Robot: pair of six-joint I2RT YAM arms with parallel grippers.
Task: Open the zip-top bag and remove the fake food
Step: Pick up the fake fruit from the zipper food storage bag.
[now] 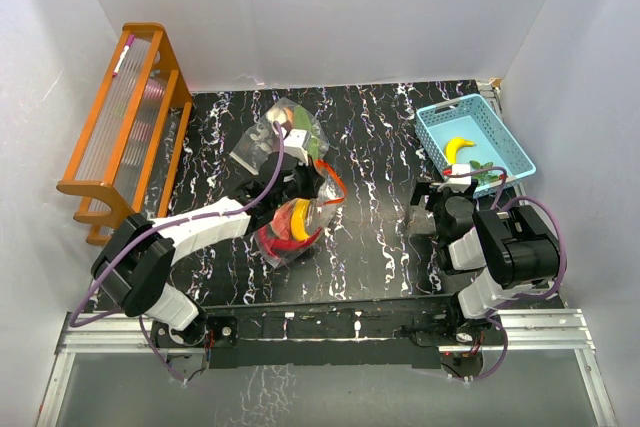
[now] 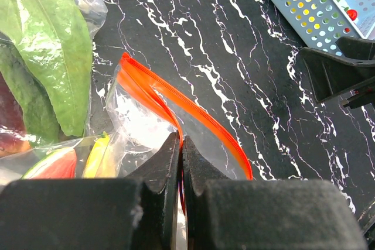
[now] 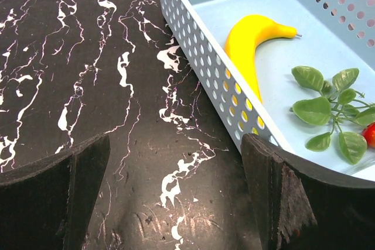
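The left pincer [image 2: 180, 151] is squeezing shut on the orange zip strip [image 2: 176, 100] of the clear zip-top bag [image 2: 140, 124] on the black marbled bench [image 3: 88, 57], with glossy toy foods [image 2: 53, 165] inside, too hidden for counting. The right pincer [image 3: 176, 168] is gaping empty. One yellow plastic banana [image 3: 249, 45] and one green leafy sprig [image 3: 322, 112] are lying in the light-blue basket [image 3: 199, 68]

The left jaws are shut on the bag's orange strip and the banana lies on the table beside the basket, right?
No: the banana lies inside the basket, per the right wrist view. The left jaws are shut on the bag's orange strip.
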